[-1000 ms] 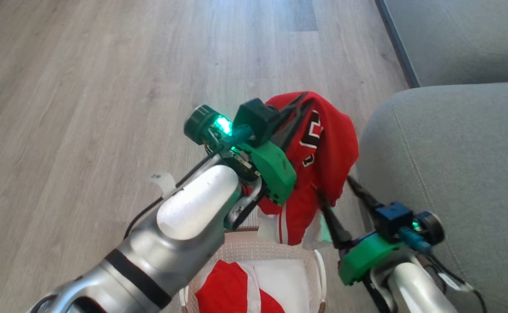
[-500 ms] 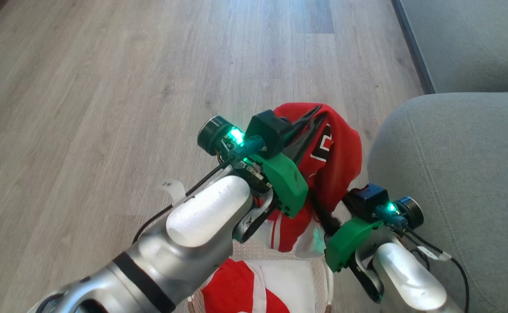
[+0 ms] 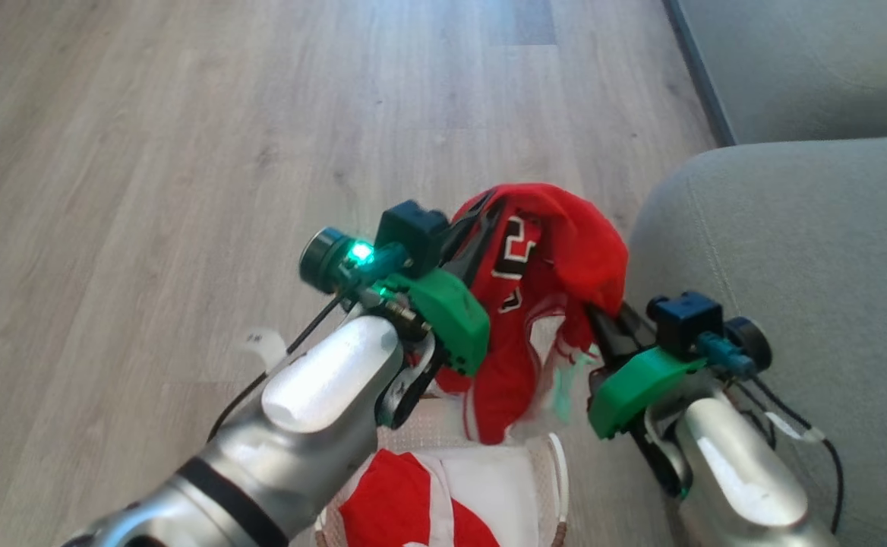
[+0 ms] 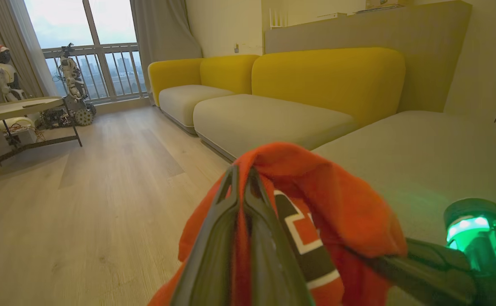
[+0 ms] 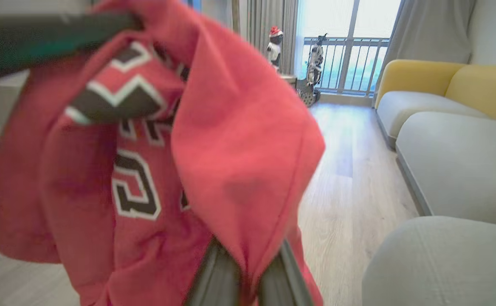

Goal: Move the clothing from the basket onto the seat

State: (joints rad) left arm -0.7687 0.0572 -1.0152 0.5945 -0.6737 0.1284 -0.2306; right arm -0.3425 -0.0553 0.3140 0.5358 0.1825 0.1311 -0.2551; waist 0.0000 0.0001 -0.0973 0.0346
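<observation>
Between the pressed-together fingers of the left gripper (image 4: 241,180), a fold of the bright red thin-fabric sports garment (image 3: 557,243) with black-white lettering is pinched. The right gripper (image 3: 601,323) pinches the same garment's lower right edge; fabric covers its fingertips. The garment hangs above the small oval cream plastic laundry basket (image 3: 561,471), where a second red garment (image 3: 390,501) lies. The rounded edge of the large grey-green fabric sofa cushion (image 3: 793,266) lies just beside the right gripper. Pale wood-plank floor (image 3: 147,190) spreads wide left and ahead.
</observation>
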